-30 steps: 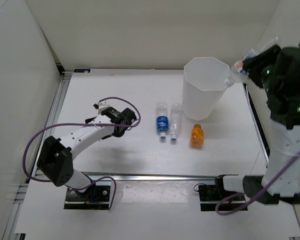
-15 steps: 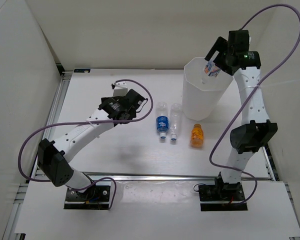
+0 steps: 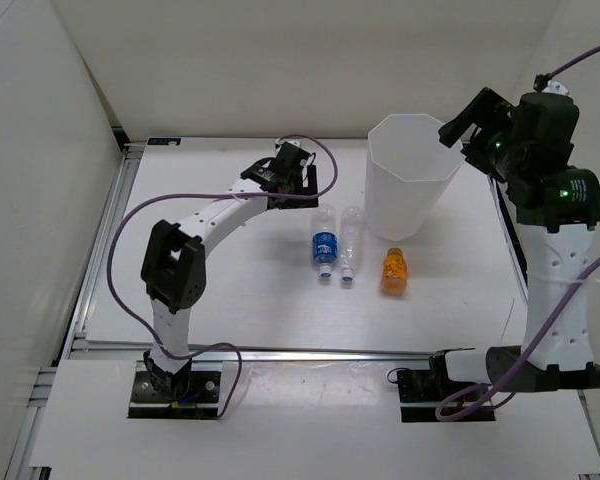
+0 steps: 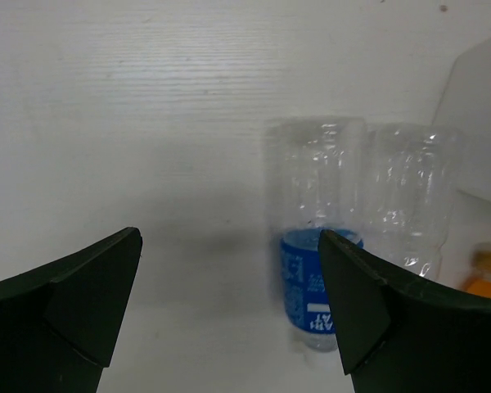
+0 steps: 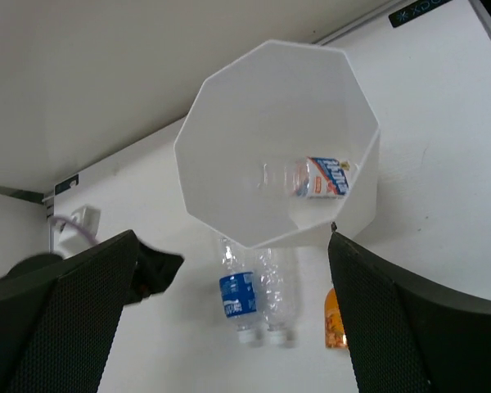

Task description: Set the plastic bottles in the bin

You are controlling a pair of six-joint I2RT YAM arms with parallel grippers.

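Observation:
Three plastic bottles lie side by side on the table: a blue-labelled one (image 3: 324,241), a plain clear one (image 3: 351,243) and a short orange one (image 3: 394,271). A fourth bottle with a white printed label (image 5: 315,178) lies inside the bin (image 3: 405,205). My left gripper (image 3: 300,195) hangs open just behind the blue-labelled bottle (image 4: 315,254), nothing between its fingers. My right gripper (image 3: 462,128) is open and empty, high by the bin's right rim, looking down into the bin (image 5: 229,131).
The table is white with a wall behind and side panels left and right. The bin wall (image 4: 479,115) stands just right of the clear bottle (image 4: 405,196). The orange bottle (image 4: 487,278) lies in front of the bin.
My right gripper has opened and the printed-label bottle now lies in the bin; that arm has drawn back to the right. My left arm has swung right, up to the bottles.

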